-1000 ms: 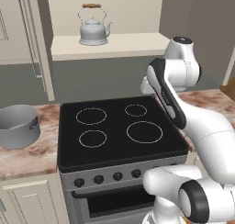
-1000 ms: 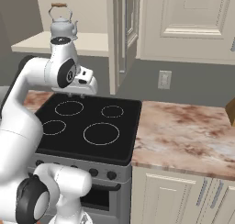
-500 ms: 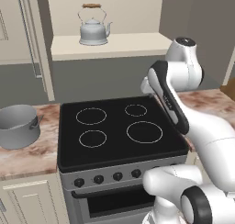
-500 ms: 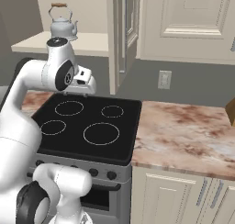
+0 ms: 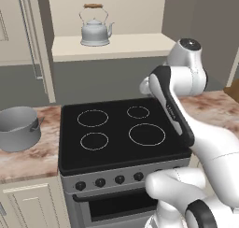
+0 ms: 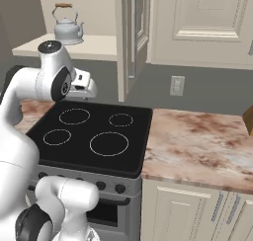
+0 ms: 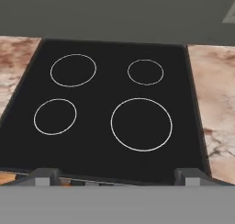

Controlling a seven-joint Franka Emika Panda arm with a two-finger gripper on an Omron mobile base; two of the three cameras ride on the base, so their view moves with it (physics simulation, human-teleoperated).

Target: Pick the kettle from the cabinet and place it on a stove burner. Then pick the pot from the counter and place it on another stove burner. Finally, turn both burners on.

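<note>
The silvery kettle (image 5: 94, 32) (image 6: 66, 30) stands upright on the beige shelf of the open cabinet (image 5: 135, 45) (image 6: 96, 45) above and behind the stove. The wide grey pot (image 5: 17, 128) rests on the marble counter (image 5: 28, 159) left of the stove. My gripper (image 7: 117, 177) hangs open and empty over the black stove top (image 7: 105, 35) (image 5: 116, 150) (image 6: 136, 151), looking down at its ringed burners. The white hand (image 6: 83, 85) hovers above the stove's front part, well below and to the right of the kettle.
A row of dark knobs (image 5: 109, 180) (image 6: 108, 186) lines the stove front. More marble counter (image 6: 197, 141) (image 7: 215, 90) stretches right of the stove. Tall cream cupboard doors (image 6: 133, 32) with a bar handle stand beside the shelf. A wall outlet (image 6: 177, 85) sits behind the counter.
The arm's upper joints have shifted slightly. The kettle and the pot stay where they were.
</note>
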